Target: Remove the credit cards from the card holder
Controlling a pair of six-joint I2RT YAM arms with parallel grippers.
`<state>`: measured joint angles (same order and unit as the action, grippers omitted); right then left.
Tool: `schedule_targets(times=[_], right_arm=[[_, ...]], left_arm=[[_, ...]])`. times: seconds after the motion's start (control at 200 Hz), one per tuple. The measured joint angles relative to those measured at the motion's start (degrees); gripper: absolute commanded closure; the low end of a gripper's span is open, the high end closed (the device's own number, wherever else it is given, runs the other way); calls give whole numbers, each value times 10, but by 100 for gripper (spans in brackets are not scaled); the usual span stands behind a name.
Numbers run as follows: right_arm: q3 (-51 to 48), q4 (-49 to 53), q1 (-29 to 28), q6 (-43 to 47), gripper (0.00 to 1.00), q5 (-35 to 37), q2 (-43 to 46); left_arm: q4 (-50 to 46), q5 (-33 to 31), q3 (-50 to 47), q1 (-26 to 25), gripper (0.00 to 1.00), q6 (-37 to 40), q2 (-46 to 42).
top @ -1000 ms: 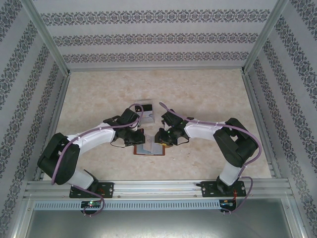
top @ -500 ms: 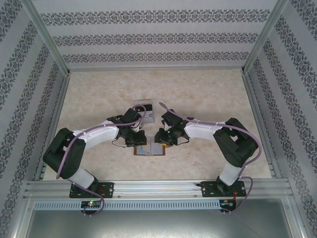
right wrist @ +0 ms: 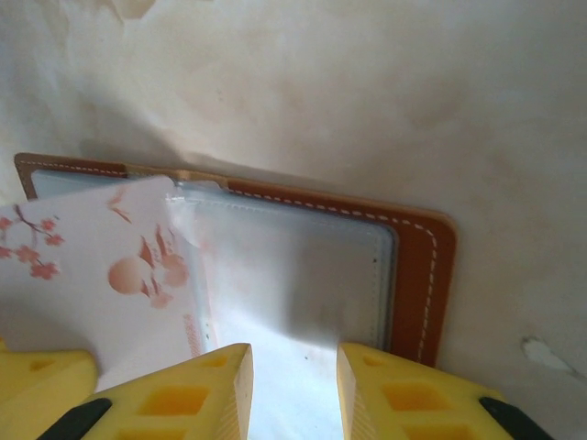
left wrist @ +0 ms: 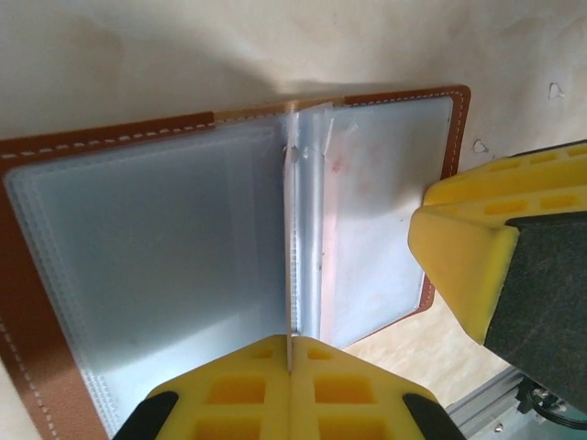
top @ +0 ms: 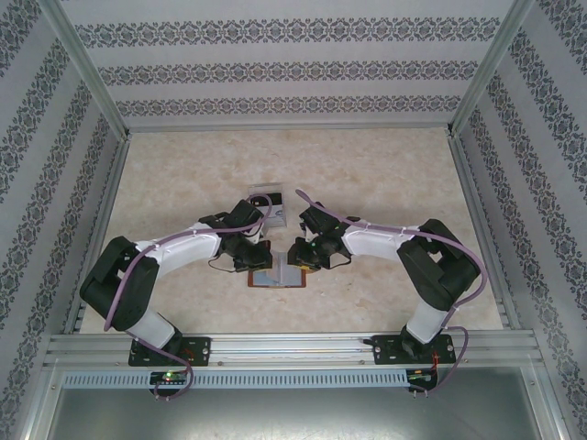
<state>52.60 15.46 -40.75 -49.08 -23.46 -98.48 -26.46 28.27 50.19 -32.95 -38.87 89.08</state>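
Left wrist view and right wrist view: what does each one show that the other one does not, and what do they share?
Left wrist: left pincer shut on a credit card seen edge-on; aluminium rail. Right wrist: the card's pink blossom print, right pincer open. Both: the open brown card holder.

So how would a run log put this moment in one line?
left gripper: shut on credit card | right gripper: open over card holder

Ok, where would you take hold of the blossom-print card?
Probably come from the right wrist camera's side and pinch the near end across its faces: the blossom-print card is thin, flat, and held on edge over the card holder by the left gripper.
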Motion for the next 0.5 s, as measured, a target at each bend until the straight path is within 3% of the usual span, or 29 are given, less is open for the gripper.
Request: schedule_targets(times=[0.265, 0.5], right_arm=[[8, 41, 12, 21, 69, 5, 28], [29, 67, 54, 55, 69, 5, 43]], left_arm=[[-63, -29, 53, 1, 100, 70, -37], [-130, -31, 123, 1, 100, 245, -43]])
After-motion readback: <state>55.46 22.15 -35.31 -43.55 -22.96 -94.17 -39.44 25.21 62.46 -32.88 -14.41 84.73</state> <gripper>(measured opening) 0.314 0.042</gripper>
